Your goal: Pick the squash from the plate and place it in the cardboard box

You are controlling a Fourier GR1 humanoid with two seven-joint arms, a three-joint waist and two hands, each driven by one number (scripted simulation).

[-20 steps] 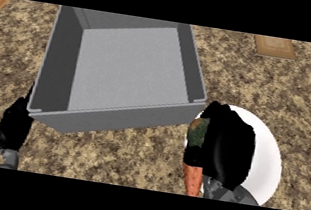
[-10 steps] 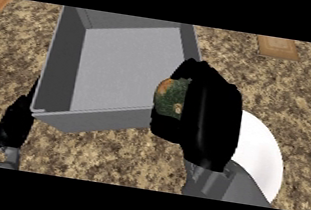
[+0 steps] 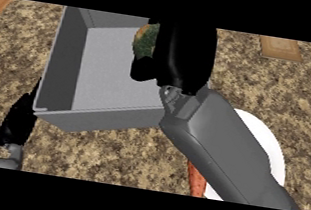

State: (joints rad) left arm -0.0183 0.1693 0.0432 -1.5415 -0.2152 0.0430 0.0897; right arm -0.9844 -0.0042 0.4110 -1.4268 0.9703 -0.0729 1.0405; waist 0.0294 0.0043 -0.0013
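Carry step: mottled green-orange squash (image 3: 146,39) hung over grey open-top box (image 3: 104,71).
Black right hand (image 3: 184,56) was curled round it, clear of white round plate (image 3: 269,144); next move called for lowering inside, then letting go.

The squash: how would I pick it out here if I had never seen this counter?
Find the big grey box on the speckled counter. Over its right side hangs the robot's black right hand, curled round the squash. It is the mottled green lump with an orange patch peeping out at the hand's left edge, the only green thing there.
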